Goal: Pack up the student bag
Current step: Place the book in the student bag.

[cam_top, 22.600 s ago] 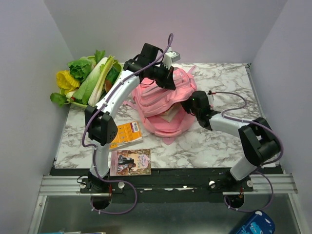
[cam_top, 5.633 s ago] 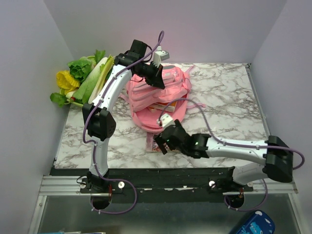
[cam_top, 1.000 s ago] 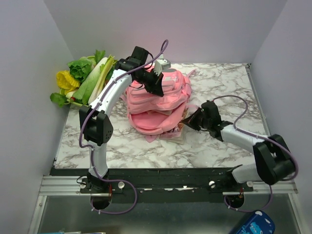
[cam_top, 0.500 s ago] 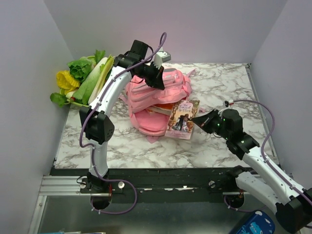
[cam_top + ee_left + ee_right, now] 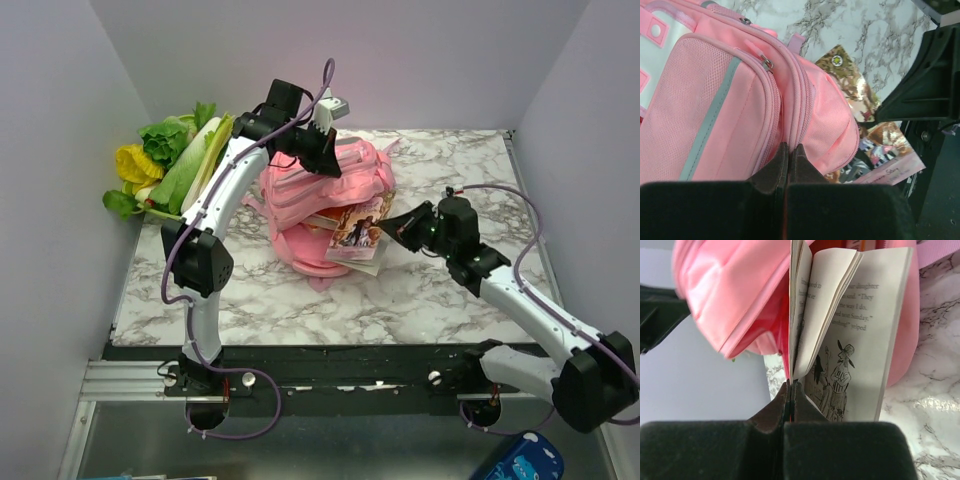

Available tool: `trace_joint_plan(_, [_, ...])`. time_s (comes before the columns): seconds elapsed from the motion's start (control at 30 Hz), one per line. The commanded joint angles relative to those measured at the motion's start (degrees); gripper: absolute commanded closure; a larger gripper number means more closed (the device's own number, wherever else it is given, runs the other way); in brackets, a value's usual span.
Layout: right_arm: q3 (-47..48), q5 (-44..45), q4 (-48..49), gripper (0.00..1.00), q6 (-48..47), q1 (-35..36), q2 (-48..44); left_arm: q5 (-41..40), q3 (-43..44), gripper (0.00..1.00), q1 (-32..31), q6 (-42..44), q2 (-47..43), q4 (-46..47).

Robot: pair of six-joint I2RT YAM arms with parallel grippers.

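Observation:
The student bag (image 5: 315, 190), a large pink backpack, lies at the table's middle back with its mouth facing the front right. My left gripper (image 5: 327, 162) is shut on the bag's upper zipper edge (image 5: 790, 127) and holds the flap up. My right gripper (image 5: 388, 223) is shut on the edge of a storybook (image 5: 356, 228), which leans tilted at the bag's mouth, partly under the flap. In the right wrist view the gripper (image 5: 791, 385) pinches the cover while the book's pages (image 5: 860, 335) fan open against the pink bag (image 5: 735, 290). An orange book edge (image 5: 318, 218) shows inside the bag.
A pile of leafy vegetables (image 5: 180, 160) sits at the back left corner. Walls close in on the left, back and right. The marble table (image 5: 460, 170) shows bare to the right and in front of the bag. A blue object (image 5: 525, 460) lies below the table's front.
My right gripper lifted the storybook to the bag's mouth, now tilted. My left gripper keeps hold of the flap, slightly higher.

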Motion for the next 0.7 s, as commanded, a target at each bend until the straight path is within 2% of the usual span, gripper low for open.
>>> trace_joint_plan(0.0, [0.13, 4.20, 11.40, 0.99, 4.89, -0.05, 5.07, 4.50, 1.35, 1.00, -1.01, -3.64, -6.96, 4.48])
trace_joint_plan(0.17, [2.48, 13.42, 16.18, 0.99, 7.88, 0.91, 12.88, 6.52, 1.17, 1.00, -1.28, -5.05, -7.05, 3.77])
trace_joint_plan(0.2, [3.54, 13.87, 17.15, 0.99, 8.14, 1.44, 16.73, 6.87, 1.08, 1.00, -1.54, -5.23, -7.14, 3.77])
trace_joint_plan(0.27, [8.97, 15.71, 17.42, 0.99, 6.14, 2.75, 20.61, 7.40, 0.21, 1.00, -1.89, -5.58, -7.22, 3.86])
trace_joint_plan(0.37, [18.38, 22.46, 12.50, 0.99, 2.01, 7.76, 26.86, 7.40, -1.20, 1.00, -3.12, -5.67, -7.58, 4.21])
trace_joint_plan(0.43, [20.94, 22.41, 11.80, 0.89, 0.94, 9.79, 30.89, 7.58, -1.81, 1.00, -3.82, -5.67, -7.75, 4.39])
trace_joint_plan(0.47, [21.99, 21.62, 11.36, 0.74, 0.07, 10.31, 31.53, 8.02, -1.99, 1.00, -3.92, -5.84, -7.66, 4.47])
trace_joint_plan(0.5, [21.83, 21.35, 10.74, 0.65, -0.55, 11.45, 31.71, 8.11, -2.08, 1.00, -3.92, -5.84, -7.40, 4.48])
trace_joint_plan(0.53, [21.05, 21.44, 10.48, 0.50, -1.69, 11.98, 31.19, 8.19, -2.25, 1.00, -4.00, -5.84, -7.31, 4.56])
trace_joint_plan(0.67, [12.53, 21.96, 8.37, 0.30, -5.55, 12.96, 24.45, 8.37, -1.47, 1.00, -4.18, -6.11, -6.17, 5.61])
